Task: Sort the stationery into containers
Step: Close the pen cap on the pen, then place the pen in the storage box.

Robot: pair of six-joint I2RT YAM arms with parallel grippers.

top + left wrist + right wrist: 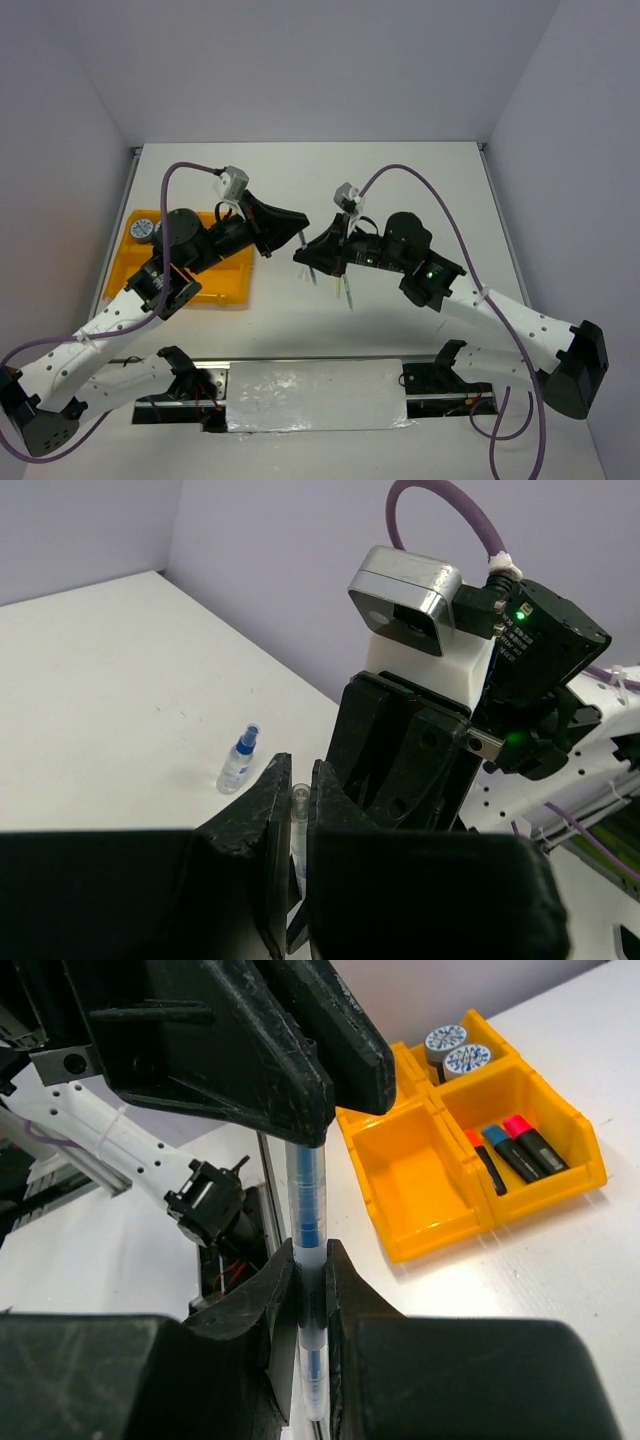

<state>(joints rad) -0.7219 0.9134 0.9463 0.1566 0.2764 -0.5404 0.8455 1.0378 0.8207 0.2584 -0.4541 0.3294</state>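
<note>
While pinned in mid-air to the right of the yellow-orange tray (228,282), looked midway through a hand-over: left gripper (295,780) narrowed around one end of a thin pale pen (307,1190), right gripper (310,1260) clamped further along the same barrel. Judged the step as passing that pen leftward for the tray, set at far left on the table (400,180) and well apart from the pen. To do it well: needed a firm, square bite on the left before any release on the right; needed the right jaws eased apart slowly, with no drag along the barrel; needed the pen turned to lie along a compartment before lowering, clear of the dividing walls. Risked a slip or a twist otherwise, given so thin and smooth a barrel. Caught only in the left wrist view: small blue-capped bottle (238,762) on the table, outside the tray. Caught only in the right wrist view: two round tins (455,1048) in a far compartment and three markers (510,1150), capped orange, blue and pink-red, in the next. Got the wider layout from the top view alone, with just one tin showing and the markers hidden behind the left arm. Could not tell whether one pen or two side by side.
</note>
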